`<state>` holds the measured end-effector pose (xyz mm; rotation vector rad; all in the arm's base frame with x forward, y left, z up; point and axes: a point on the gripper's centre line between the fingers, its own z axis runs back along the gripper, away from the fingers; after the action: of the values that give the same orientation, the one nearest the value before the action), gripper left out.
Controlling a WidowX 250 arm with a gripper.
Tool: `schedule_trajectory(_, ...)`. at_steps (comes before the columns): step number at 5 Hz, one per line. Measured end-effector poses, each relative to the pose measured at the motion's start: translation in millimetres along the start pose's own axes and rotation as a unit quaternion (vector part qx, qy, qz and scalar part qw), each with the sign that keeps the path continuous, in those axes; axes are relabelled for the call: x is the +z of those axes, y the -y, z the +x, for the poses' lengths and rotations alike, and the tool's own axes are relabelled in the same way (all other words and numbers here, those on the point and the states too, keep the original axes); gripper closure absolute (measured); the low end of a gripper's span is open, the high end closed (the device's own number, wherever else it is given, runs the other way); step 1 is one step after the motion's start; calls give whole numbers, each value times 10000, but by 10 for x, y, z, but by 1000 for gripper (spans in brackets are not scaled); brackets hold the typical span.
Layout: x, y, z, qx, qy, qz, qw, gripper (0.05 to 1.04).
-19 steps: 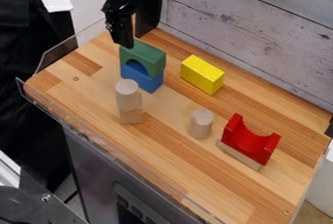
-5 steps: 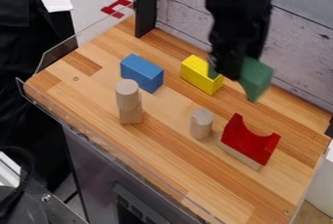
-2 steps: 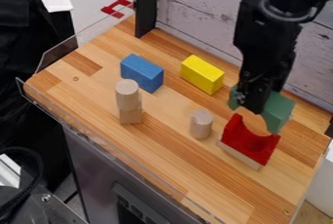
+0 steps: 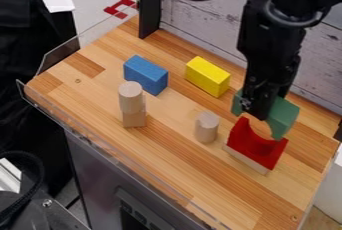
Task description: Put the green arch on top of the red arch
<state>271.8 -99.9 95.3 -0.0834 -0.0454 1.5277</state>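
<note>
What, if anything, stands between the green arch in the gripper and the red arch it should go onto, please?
Nothing visible does. The gripper holds the green arch just above or behind the red arch; I cannot tell which. The nearest wooden cylinder stands beside the red arch, outside that gap.

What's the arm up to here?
The black gripper holds the green arch just behind and above the red arch, which sits curve-up on a pale wooden block. It looks like a stacking job, with the green arch seemingly not yet released. The blue block, yellow block and wooden cylinders stand elsewhere on the tabletop.
</note>
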Motion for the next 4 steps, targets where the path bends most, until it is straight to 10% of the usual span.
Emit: schedule_trajectory(4, -198, -9, -52, -135, -97, 285, 9995, 537)
